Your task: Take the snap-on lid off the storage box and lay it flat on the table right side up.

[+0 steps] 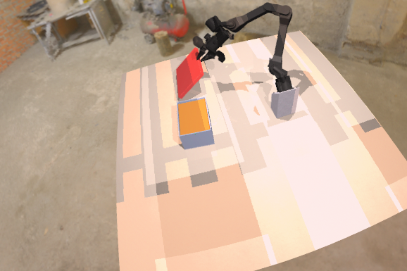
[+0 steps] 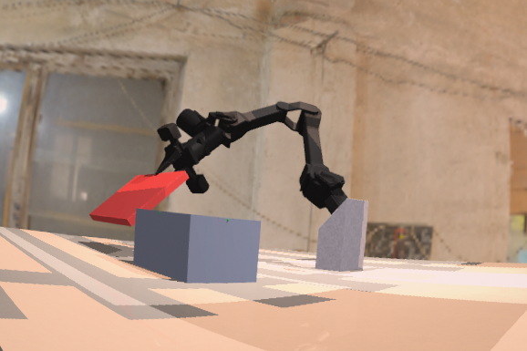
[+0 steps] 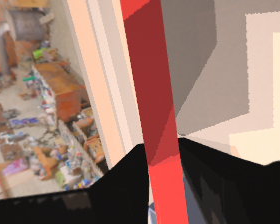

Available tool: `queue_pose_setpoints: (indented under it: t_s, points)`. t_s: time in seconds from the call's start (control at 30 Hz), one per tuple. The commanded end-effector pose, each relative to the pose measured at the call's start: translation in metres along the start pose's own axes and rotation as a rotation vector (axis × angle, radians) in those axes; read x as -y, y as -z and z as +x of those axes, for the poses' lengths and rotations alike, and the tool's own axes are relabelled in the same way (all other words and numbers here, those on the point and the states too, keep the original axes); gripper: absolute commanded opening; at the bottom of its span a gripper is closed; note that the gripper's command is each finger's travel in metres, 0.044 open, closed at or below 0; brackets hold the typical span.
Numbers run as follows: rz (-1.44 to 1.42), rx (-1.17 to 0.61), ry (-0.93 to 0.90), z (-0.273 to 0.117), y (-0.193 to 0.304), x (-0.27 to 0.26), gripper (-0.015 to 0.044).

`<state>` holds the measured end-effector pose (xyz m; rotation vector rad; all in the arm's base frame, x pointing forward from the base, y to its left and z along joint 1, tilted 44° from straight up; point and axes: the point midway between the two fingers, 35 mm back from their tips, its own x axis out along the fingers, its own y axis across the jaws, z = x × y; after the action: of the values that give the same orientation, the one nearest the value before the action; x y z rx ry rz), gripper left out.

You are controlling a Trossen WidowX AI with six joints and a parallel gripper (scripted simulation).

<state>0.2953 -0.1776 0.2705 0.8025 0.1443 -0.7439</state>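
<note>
The red lid (image 1: 189, 74) (image 2: 137, 194) (image 3: 150, 75) is off the box and hangs in the air beyond it in the top view, steeply tilted, its lower edge pointing away from the arm. My gripper (image 1: 199, 58) (image 2: 159, 172) (image 3: 161, 148) is shut on the lid's upper edge; in the wrist view the lid's red edge runs between the two black fingers. The blue-grey storage box (image 1: 198, 140) (image 2: 224, 249) stands upright and open on the table, its orange inside showing in the top view. The lid's far face is hidden.
The patterned table (image 1: 211, 219) (image 2: 387, 320) carries the box and the arm's grey base block (image 1: 284, 103) (image 2: 341, 238). The table's back left corner lies beyond the lid in the top view. A shadow falls on the table under the lid.
</note>
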Motion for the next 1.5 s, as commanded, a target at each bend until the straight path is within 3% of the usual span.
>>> queue_pose_setpoints:
  t_s: [0.0, 1.47]
  points:
    - [-0.004, -0.007, -0.009, 0.002, 0.002, 0.001, 0.0000]
    - [-0.006, -0.006, -0.009, 0.025, 0.002, 0.027, 0.0000]
